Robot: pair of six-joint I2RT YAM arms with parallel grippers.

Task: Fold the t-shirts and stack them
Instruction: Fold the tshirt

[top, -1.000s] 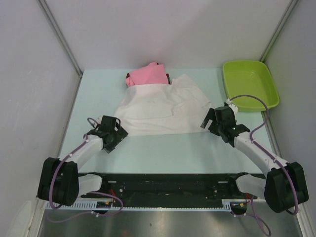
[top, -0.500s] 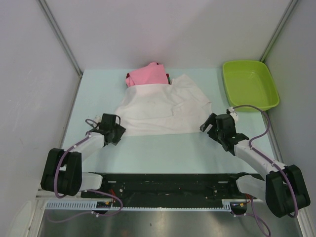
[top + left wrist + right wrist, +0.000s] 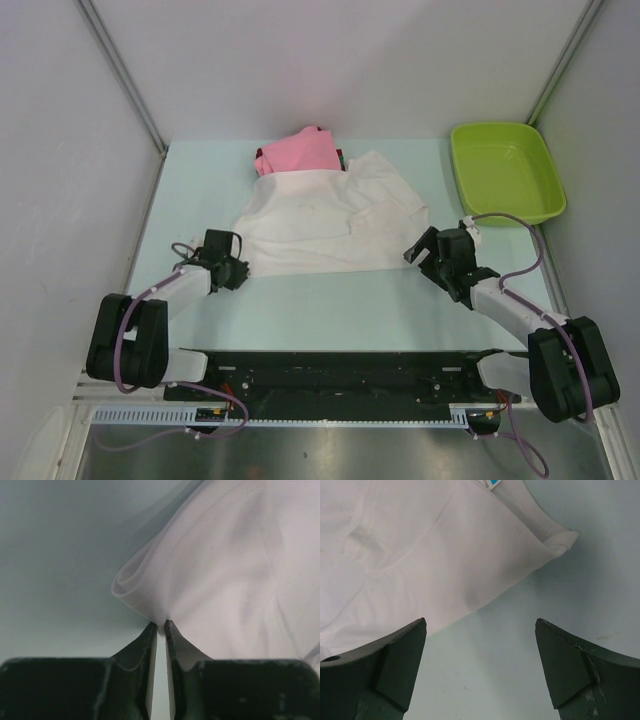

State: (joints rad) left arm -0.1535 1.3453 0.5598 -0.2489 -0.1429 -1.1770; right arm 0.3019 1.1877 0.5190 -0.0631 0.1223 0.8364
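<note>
Left gripper (image 3: 159, 625) pinches white t-shirt (image 3: 225, 580) corner — right gripper (image 3: 480, 624) agape, hem just ahead.

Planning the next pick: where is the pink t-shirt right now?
In the top view, the pink t-shirt lies at the far side of the table, left of centre, its near edge under the white t-shirt; the green tub sits far to its right.

The white t-shirt (image 3: 330, 220) lies spread nearly flat across the middle of the desk (image 3: 330, 305), faintly marked, its near-left corner puckered into a small fold. The pink t-shirt (image 3: 300, 152) sits bunched against its far edge.
</note>
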